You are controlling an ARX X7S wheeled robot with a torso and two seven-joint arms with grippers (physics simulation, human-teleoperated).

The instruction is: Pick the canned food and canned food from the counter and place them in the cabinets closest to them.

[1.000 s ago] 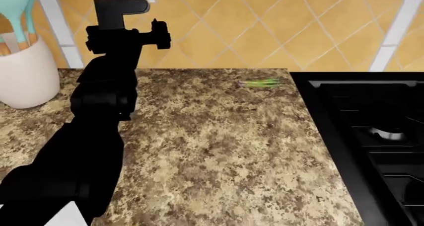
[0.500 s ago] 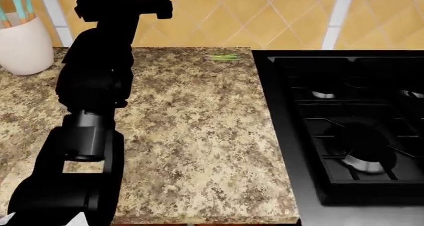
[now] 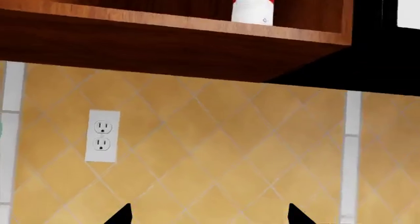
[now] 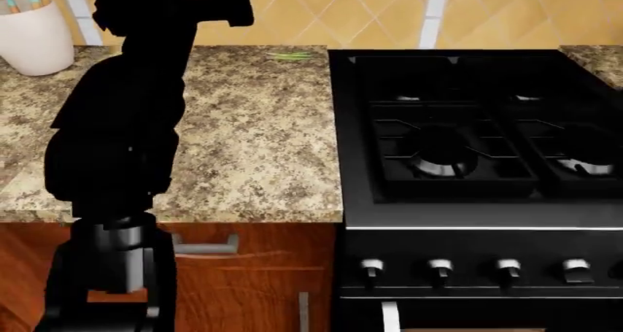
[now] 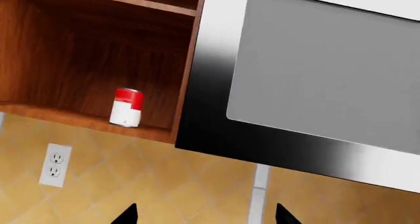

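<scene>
I judged the main risk to be my raised black left arm [image 4: 127, 128] clipping the open reddish-brown wooden cabinet [image 3: 164, 42] overhead. Both pincers showed only tips set apart, with nothing between them. The speckled granite counter [image 4: 253, 142] carried no tin I could see. Farthest, the red-and-white cylindrical can [image 5: 126, 107] stood upright on the cabinet shelf.

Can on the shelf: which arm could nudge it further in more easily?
Probably left. Its wrist view shows the can well above the open left pincer, and the head view shows the left arm raised high. From the right pincer's view the can looks smaller, so likely farther.
</scene>
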